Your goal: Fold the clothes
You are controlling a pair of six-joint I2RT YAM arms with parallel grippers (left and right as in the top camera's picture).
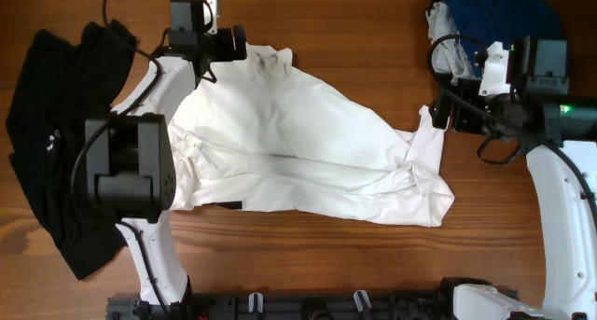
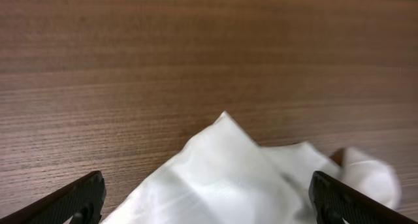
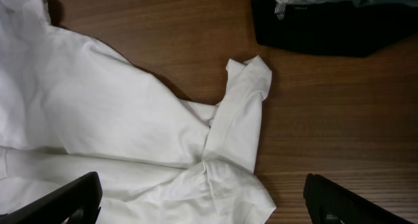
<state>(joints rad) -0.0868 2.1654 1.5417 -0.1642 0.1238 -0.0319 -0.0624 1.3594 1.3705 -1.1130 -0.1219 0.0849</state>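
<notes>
The clothes' large white T-shirt (image 1: pixel 308 152) lies crumpled across the middle of the table. My left gripper (image 1: pixel 242 48) is at its far left corner. In the left wrist view that gripper (image 2: pixel 209 209) is open, its dark fingertips (image 2: pixel 83 199) wide apart with a peak of white cloth (image 2: pixel 228 178) lying between them, untouched. My right gripper (image 1: pixel 446 110) hovers at the shirt's right sleeve (image 1: pixel 427 143). In the right wrist view it (image 3: pixel 202 204) is open over the shirt's folded sleeve (image 3: pixel 241 113), holding nothing.
A black garment (image 1: pixel 56 143) is spread along the table's left side, partly under the left arm. A blue garment (image 1: pixel 499 12) with a pale patterned piece (image 1: pixel 450 42) is heaped at the far right corner; dark cloth (image 3: pixel 326 31) shows there in the right wrist view.
</notes>
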